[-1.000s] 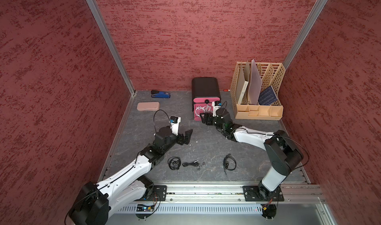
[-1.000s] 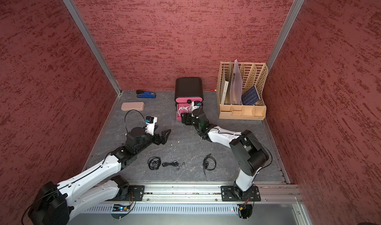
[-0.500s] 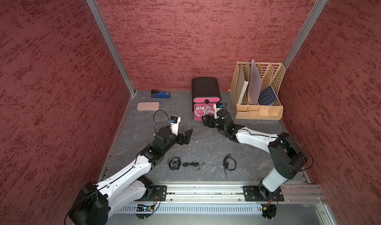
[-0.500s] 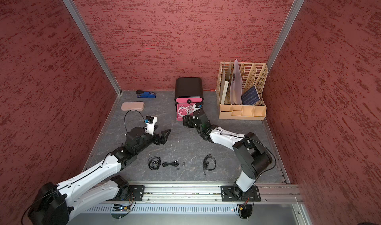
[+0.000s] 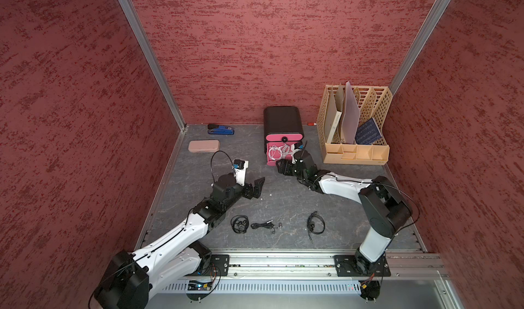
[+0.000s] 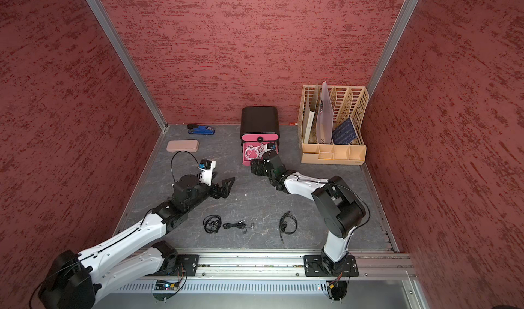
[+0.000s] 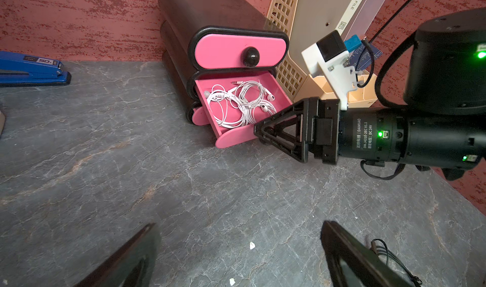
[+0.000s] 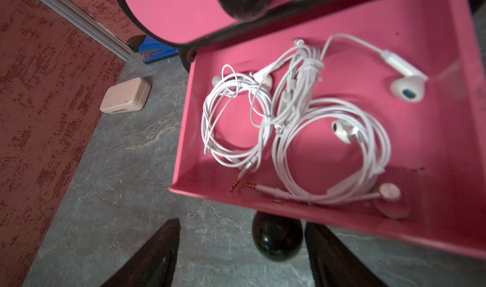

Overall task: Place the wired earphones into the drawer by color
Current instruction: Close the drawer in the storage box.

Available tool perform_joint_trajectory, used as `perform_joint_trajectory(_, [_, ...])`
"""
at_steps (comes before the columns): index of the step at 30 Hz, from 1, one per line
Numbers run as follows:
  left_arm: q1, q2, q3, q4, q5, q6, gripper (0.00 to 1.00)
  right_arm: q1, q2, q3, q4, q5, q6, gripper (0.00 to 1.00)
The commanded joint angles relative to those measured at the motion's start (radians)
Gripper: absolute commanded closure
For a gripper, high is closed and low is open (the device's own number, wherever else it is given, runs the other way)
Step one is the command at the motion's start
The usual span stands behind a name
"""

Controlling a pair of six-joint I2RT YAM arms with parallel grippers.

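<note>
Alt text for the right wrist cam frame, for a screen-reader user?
Open pink drawer holding coiled white earphones, seen close from above. The right end effector is open around the drawer's black knob. A beige case and a blue stapler lie on the grey table beyond.

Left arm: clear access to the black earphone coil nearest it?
Probably yes: the black earphone coil lies uncovered on the table beside its forearm; the left gripper is open and empty. It must fold back toward its base, though.
</note>
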Motion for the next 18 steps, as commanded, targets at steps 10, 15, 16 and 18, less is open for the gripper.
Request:
perform_joint_trajectory(10, [0.006, -0.007, -0.011, 0.023, -0.012, 0.011, 0.00, -0.020, 0.074, 0.124, -0.005, 0.049, -0.009, 0.21])
perform_joint_trajectory(15, [0.005, -0.007, -0.010, 0.023, -0.014, 0.011, 0.00, -0.033, 0.103, 0.167, -0.006, 0.033, -0.027, 0.21])
perform_joint_trajectory(16, [0.006, -0.008, -0.011, 0.024, -0.014, 0.011, 0.00, -0.035, 0.109, 0.178, -0.011, 0.032, -0.031, 0.20])
perform_joint_trajectory(18, [0.005, -0.007, -0.012, 0.026, -0.017, 0.011, 0.00, -0.041, 0.119, 0.199, -0.017, 0.027, -0.041, 0.21])
